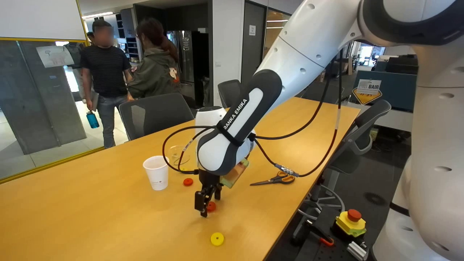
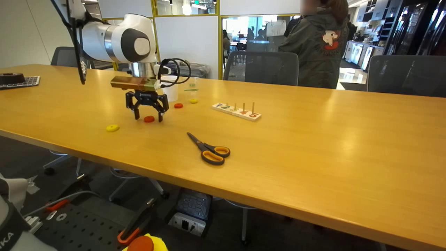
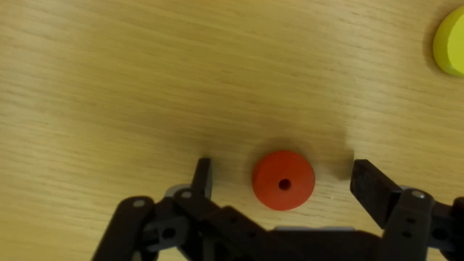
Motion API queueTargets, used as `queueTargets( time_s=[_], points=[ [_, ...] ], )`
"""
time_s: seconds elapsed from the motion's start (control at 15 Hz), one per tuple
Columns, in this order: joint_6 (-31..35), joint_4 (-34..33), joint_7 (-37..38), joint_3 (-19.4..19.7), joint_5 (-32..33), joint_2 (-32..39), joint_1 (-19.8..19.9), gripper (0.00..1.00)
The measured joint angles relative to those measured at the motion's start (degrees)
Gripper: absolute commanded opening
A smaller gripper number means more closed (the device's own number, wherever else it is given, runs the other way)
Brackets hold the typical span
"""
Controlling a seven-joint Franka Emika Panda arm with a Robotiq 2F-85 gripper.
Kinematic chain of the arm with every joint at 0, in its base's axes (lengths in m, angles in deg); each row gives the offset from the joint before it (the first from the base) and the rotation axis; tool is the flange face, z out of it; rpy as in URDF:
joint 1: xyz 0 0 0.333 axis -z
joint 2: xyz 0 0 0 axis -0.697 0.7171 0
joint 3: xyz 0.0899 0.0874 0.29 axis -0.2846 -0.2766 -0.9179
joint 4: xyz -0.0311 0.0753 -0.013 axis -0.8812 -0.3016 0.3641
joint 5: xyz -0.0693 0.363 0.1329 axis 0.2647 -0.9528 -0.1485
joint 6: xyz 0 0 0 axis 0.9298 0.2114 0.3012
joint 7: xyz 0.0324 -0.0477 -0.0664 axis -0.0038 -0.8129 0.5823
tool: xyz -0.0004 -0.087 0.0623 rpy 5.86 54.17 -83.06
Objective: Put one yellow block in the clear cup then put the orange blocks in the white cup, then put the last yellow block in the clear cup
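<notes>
My gripper (image 3: pixel 282 169) is pointed down and open, its black fingers (image 3: pixel 202 177) on either side of an orange block (image 3: pixel 284 180). A gap shows between the block and each finger. Another orange block (image 1: pixel 188 182) lies near the white cup (image 1: pixel 156 173), which stands upright. Behind them is the clear cup (image 1: pixel 179 155), partly crossed by the arm's cable. One yellow block (image 2: pixel 193 101) is inside the clear cup. A second yellow block (image 1: pixel 217 239) lies on the table, beyond the gripper from the cups.
Orange-handled scissors (image 2: pixel 212 153) lie on the table (image 2: pixel 313 146). A numbered peg board (image 2: pixel 237 111) with upright pegs stands past them. A keyboard (image 2: pixel 31 82) is at the far end. Chairs (image 1: pixel 156 114) line the table, and people stand behind it.
</notes>
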Motion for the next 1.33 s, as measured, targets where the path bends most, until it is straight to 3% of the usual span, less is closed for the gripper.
queueTargets(
  time_s=[0.4, 0.6, 0.93, 1.33],
  points=[
    [2.10, 0.02, 0.29, 0.19, 0.07, -0.45, 0.05, 0.20],
    [2.32, 0.03, 1.60, 0.37, 1.33, -1.10, 0.03, 0.23],
    [2.02, -1.17, 6.36, 1.80, 8.69, -1.75, -0.73, 0.23],
    [-2.46, -10.00, 5.88, 0.17, 9.98, -3.13, -2.03, 0.23]
  ],
)
